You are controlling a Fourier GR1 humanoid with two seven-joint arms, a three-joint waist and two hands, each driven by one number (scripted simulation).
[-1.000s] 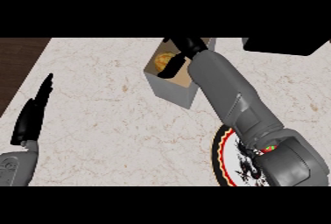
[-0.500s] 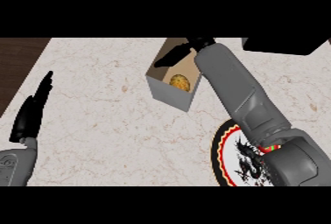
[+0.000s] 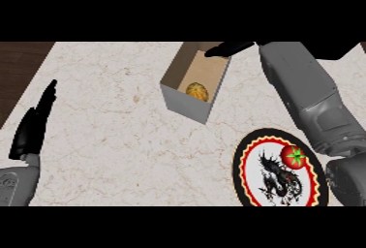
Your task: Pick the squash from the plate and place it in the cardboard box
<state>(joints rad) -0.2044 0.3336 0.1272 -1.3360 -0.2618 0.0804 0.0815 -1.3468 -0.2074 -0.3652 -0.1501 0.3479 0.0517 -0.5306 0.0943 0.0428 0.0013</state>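
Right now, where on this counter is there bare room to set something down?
The wide stretch of counter between the left robot hand, the cardboard box and the plate is bare. Crowded at right: the right forearm is right beside the plate.

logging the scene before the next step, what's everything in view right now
box: one, cardboard, top open, upper middle of the counter
squash: one, yellow-orange, inside the box
plate: one, black pattern with red and yellow rim, lower right
tomato: one, red with green top, on the plate
counter: one, pale marble
wood strip: one, dark brown, along the counter's left side
left hand: one, black, fingers straight, resting at the left edge
right hand: one, black, over the box's far rim
forearms: two, grey, left at lower left, right beside the plate's right edge
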